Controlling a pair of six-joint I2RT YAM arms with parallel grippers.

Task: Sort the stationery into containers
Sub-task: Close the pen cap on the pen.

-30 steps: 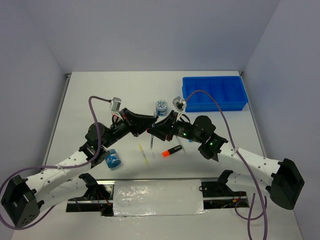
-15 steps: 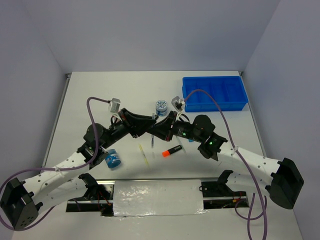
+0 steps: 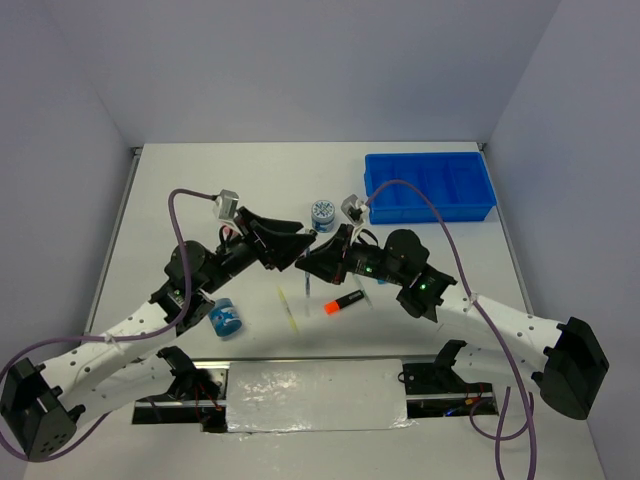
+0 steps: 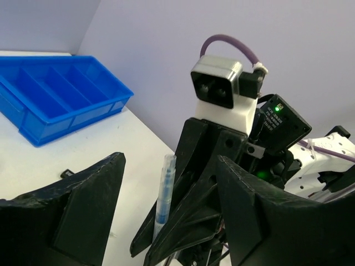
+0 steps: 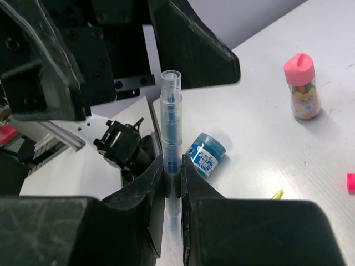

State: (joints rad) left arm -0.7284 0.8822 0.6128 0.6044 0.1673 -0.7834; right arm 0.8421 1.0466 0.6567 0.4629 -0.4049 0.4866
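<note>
One blue pen (image 5: 171,127) pinched upright by right gripper (image 5: 172,178); left gripper (image 4: 169,162) spread wide, prob. not touching.

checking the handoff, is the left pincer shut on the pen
No, the left pincer stands wide open; the right pincer clamps the blue pen.

A white table (image 3: 200,190) is seen. A bright blue tray (image 3: 470,212) with side-by-side compartments is set at its far right corner. One round blue jar (image 3: 322,211) is placed near the middle, toward the far edge. A second blue jar (image 3: 226,320) is placed toward the near left. An orange-capped marker (image 3: 343,301) and a thin yellow stick (image 3: 289,310) are laid by the middle of the near edge, slightly apart. A pink-capped bottle (image 5: 300,86) is stood upright on the surface.
</note>
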